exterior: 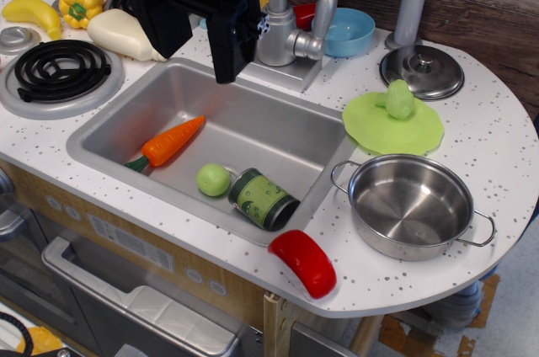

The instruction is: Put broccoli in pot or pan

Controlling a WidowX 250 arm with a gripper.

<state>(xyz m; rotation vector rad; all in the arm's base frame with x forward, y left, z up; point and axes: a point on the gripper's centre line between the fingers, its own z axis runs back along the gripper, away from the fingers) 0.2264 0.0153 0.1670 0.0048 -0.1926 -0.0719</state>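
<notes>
The broccoli (399, 98), a small light-green lumpy toy, stands upright on a flat light-green disc (370, 131) on the counter right of the sink. The shiny steel pot (410, 205) with two wire loop handles sits empty in front of the disc, near the counter's front right. My black gripper (198, 44) hangs over the sink's back left edge, far left of the broccoli and the pot. Its two fingers stand wide apart with nothing between them.
The sink (278, 134) holds an orange carrot (171, 141), a smooth green ball (213, 179) and a green can (263, 199). A red piece (305, 263) lies on the front rim. The faucet (284, 24), blue bowl (349, 31) and steel lid (422, 71) stand behind. The stove burner (59, 71), banana (32, 13) and yellow pepper (81, 5) are at left.
</notes>
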